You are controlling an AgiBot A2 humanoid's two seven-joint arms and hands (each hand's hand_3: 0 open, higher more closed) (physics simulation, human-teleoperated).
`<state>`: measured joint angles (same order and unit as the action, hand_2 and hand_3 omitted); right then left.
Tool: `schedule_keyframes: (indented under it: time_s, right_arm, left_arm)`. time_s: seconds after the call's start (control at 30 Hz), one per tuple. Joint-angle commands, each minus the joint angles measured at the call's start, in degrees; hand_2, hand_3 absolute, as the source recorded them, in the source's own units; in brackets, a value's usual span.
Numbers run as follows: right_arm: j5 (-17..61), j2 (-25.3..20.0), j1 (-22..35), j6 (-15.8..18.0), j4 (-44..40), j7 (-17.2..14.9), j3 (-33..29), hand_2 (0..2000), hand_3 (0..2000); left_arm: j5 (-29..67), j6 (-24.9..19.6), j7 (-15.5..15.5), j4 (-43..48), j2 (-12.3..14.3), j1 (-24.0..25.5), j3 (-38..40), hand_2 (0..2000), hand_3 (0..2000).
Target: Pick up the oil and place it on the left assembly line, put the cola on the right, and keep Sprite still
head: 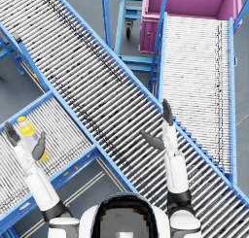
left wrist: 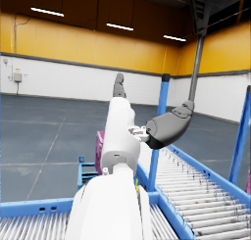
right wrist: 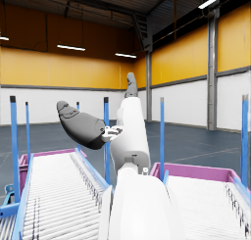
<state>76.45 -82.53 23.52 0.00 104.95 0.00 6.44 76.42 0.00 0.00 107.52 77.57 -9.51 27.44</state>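
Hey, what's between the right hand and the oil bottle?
Head view: bare rollers of the diagonal conveyor, its blue side rail, then the left hand right by the oil bottle.

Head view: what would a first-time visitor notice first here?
The wide blue-framed roller conveyor crosses the picture diagonally, with a pink bin at top right. A small yellow oil bottle sits on the left side line, just under the robot's open left hand; the right hand hovers over the main conveyor.
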Motion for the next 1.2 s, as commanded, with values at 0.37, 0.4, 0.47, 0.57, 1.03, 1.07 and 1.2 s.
schedule_keyframes:
  time_s: [0.37,0.4,0.47,0.57,1.03,1.07,1.2]
  right_arm:
    - [-0.02,-0.44,-0.53,0.00,-0.36,0.00,-9.83,0,0]
    - [-0.02,-0.47,-0.63,0.00,-0.31,0.00,-10.18,0,0]
    - [-0.64,-0.09,-1.08,0.18,-0.45,-0.19,-9.53,0,0]
    - [-2.38,1.15,-1.79,0.70,-0.65,-0.71,-8.05,0,0]
    - [-13.16,9.04,-5.14,3.92,-1.55,-3.97,0.44,0,0]
    - [-13.96,9.62,-5.38,4.16,-1.62,-4.21,1.06,0,0]
    - [-17.83,12.46,-6.55,5.32,-1.93,-5.38,4.09,0,0]
  left_arm:
    - [0.04,0.00,0.00,0.09,-3.00,-8.63,-23.36,0,0]
    - [0.04,0.00,0.00,-0.04,-2.90,-9.20,-24.28,0,0]
    - [-0.56,0.18,0.18,-0.19,-2.98,-8.65,-24.37,0,0]
    - [-2.29,0.71,0.71,-0.61,-3.45,-8.17,-25.50,0,0]
    - [-13.11,3.97,3.96,-3.18,-6.65,-7.39,-34.12,0,0]
    - [-13.91,4.21,4.20,-3.37,-6.89,-7.35,-34.77,0,0]
    - [-17.80,5.38,5.36,-4.30,-8.04,-7.14,-37.93,0,0]
